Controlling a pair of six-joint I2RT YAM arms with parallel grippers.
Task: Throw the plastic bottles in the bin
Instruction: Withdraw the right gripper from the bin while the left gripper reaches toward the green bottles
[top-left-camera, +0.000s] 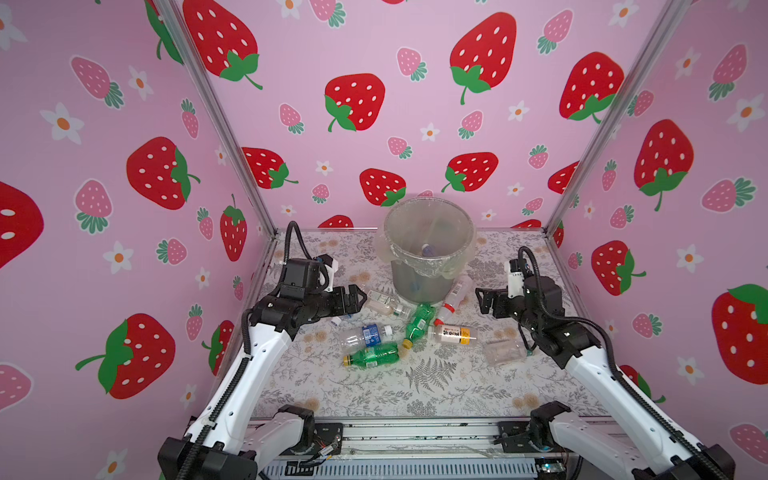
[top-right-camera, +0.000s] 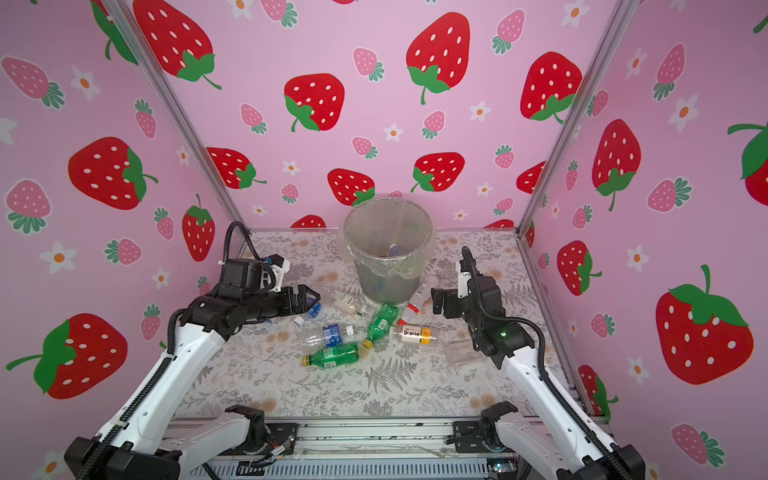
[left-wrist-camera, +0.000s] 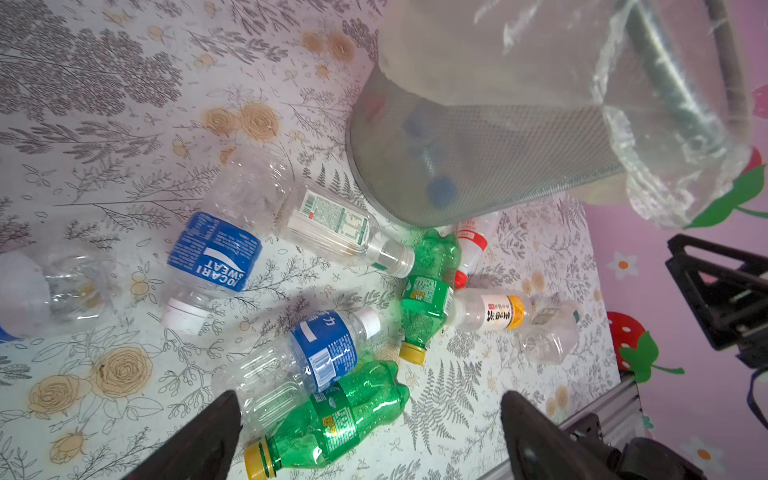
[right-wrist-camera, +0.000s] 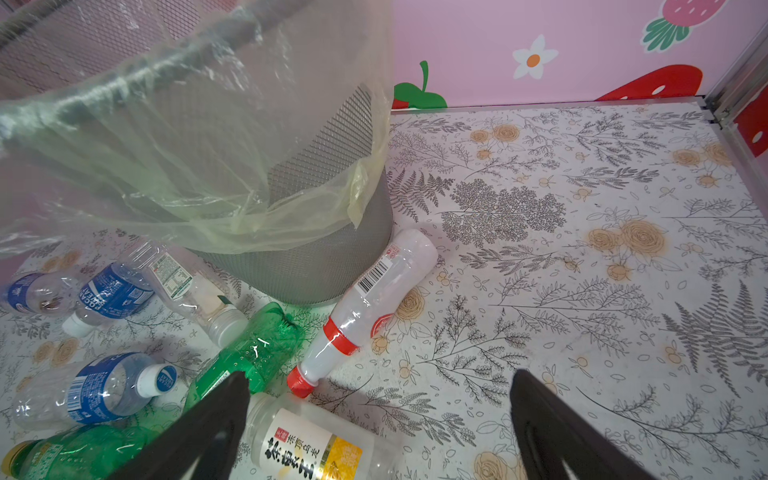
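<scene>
Nearest green bottle (top-left-camera: 371, 354) lies long axis crosswise, cap pointing left; left gripper (top-left-camera: 360, 299) and right gripper (top-left-camera: 481, 301) both spread, empty.

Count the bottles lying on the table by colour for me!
Green bottles: 2
Blue-label clear bottles: 3
White red-capped bottle: 1
Other clear bottles: 3
Total on the table: 9
Those inside the bin are too blurred to count.
</scene>
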